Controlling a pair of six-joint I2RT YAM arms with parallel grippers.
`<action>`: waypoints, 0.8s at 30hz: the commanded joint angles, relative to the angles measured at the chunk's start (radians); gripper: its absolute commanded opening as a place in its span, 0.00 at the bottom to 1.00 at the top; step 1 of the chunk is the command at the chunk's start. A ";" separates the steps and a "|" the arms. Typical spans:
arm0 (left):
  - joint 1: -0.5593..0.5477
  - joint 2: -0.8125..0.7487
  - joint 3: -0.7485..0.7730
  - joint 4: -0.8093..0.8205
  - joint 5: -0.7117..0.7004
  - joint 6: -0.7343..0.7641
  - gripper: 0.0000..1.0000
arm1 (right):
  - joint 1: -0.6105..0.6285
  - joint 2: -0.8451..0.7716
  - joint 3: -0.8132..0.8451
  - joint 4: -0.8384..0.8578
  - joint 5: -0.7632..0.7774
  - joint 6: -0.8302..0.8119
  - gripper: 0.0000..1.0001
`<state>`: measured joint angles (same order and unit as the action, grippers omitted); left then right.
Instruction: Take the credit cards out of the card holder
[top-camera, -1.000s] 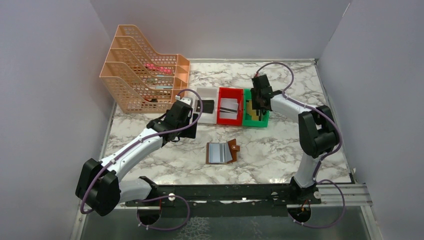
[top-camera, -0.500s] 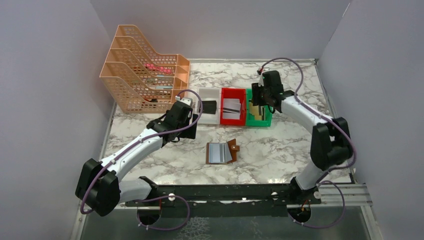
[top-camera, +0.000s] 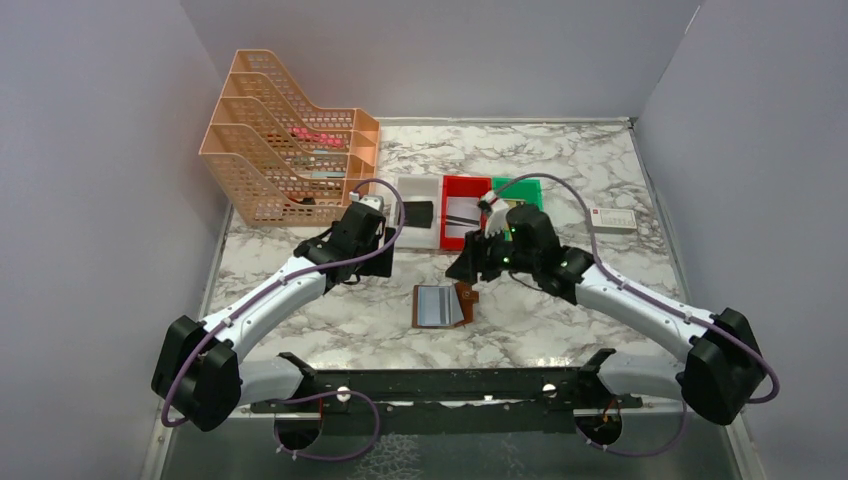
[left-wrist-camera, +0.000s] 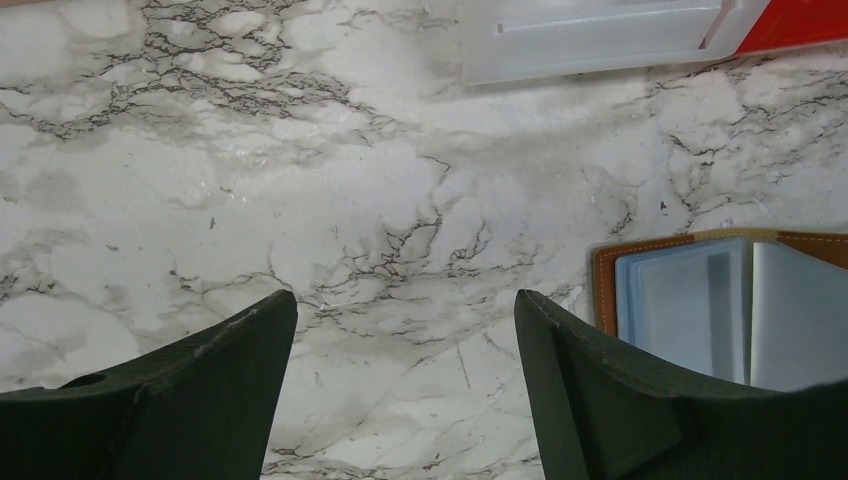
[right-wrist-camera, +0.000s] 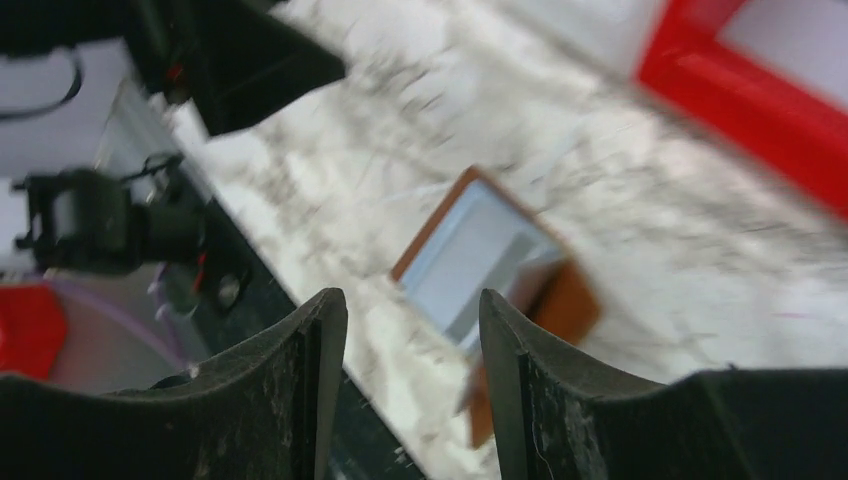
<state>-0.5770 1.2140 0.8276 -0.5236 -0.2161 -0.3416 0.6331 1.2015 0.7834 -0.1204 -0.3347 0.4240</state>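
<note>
Right tool (top-camera: 468, 263): released, empty, back from far green plastic bin (top-camera: 522, 188), over flat brown leather-like card holder (top-camera: 442, 306), likely for another extraction.

The brown card holder (top-camera: 438, 306) lies open flat, pale blue sleeves facing up.

Left tool (left-wrist-camera: 405, 320) and right tool (right-wrist-camera: 412, 310) both hover with jaws spread.
</note>
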 joint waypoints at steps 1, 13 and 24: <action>0.006 -0.014 0.016 0.006 -0.051 -0.055 0.83 | 0.161 0.002 -0.014 0.051 0.044 0.088 0.55; 0.006 -0.077 -0.039 0.041 -0.080 -0.177 0.83 | 0.364 0.270 0.081 -0.094 0.294 0.058 0.55; 0.005 -0.136 -0.049 0.044 -0.130 -0.212 0.83 | 0.442 0.453 0.206 -0.227 0.565 0.077 0.69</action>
<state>-0.5770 1.1130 0.7940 -0.5011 -0.3023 -0.5262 1.0550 1.5940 0.9459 -0.2710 0.0856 0.4900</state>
